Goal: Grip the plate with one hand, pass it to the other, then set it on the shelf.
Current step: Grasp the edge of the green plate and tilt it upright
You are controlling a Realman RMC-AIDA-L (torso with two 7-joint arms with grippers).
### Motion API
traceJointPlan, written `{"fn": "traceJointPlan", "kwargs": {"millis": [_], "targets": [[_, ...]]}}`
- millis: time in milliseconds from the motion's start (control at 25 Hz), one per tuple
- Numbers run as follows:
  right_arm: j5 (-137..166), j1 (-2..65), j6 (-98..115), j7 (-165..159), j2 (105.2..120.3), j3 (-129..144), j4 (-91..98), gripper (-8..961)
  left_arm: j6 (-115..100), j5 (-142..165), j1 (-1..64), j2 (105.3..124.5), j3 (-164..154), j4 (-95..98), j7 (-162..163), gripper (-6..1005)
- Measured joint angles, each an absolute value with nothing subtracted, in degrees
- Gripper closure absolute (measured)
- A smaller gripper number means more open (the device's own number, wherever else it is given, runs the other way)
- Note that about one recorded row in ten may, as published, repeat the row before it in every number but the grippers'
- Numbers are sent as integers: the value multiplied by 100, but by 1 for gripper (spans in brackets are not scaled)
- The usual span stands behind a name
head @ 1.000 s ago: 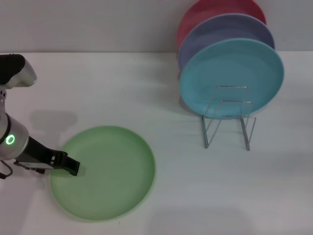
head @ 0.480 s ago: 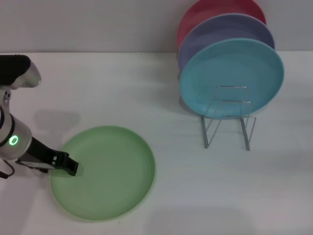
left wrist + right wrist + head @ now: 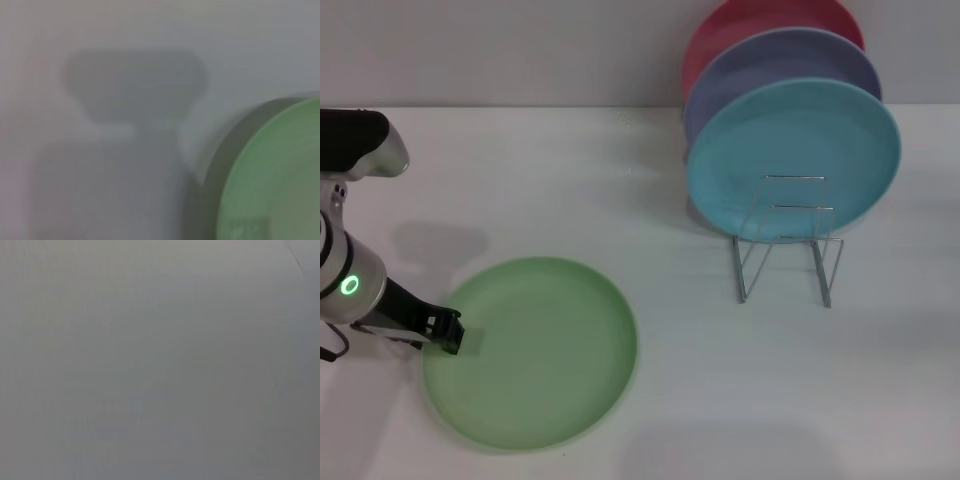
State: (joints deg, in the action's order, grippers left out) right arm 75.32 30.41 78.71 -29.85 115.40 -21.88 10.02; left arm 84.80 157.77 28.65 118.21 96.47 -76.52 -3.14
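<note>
Matte light green and round, the shallow plastic plate [image 3: 531, 352] lies flat on the white table [image 3: 740, 390], toward the robot's left and near its body. The left gripper [image 3: 448, 334], black and two-fingered on a silver-white arm with a green ring light [image 3: 349, 286], sits low at the plate's left rim; whether its fingers are spread or closed on the rim cannot be told from the head view. The left wrist view offers only a curved slice of the green plate [image 3: 280, 180] and the arm's soft shadow on the table [image 3: 125, 110], with no fingers in sight.

Well apart from the plate, on the far right side of the table, stands the thin silvery wire plate rack [image 3: 787, 240] with upright loop dividers. Three plates stand on edge in it, one behind another: a turquoise plate [image 3: 793, 160] in front, a lavender plate [image 3: 770, 65] behind it, and a red plate [image 3: 760, 20] at the back, only its upper arc visible. The wire loops nearest the robot hold nothing.

The right gripper does not appear in the head view, and the right wrist view is a blank grey field that reveals nothing of it.
</note>
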Motion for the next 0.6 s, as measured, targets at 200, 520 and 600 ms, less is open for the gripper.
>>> {"fn": "traceJointPlan", "kwargs": {"millis": [200, 520, 600], "targets": [[7532, 3040, 7881, -2994, 11540, -2188, 1002, 323, 8446, 15808, 2865, 11821, 9584, -7623, -316, 694], [7532, 3040, 7884, -2997, 11540, -2188, 1002, 323, 8437, 15891, 2870, 11825, 9491, -7611, -317, 775], [7532, 3040, 7884, -2998, 11540, -2188, 1002, 323, 8437, 15891, 2870, 11823, 9491, -7611, -317, 795]]}}
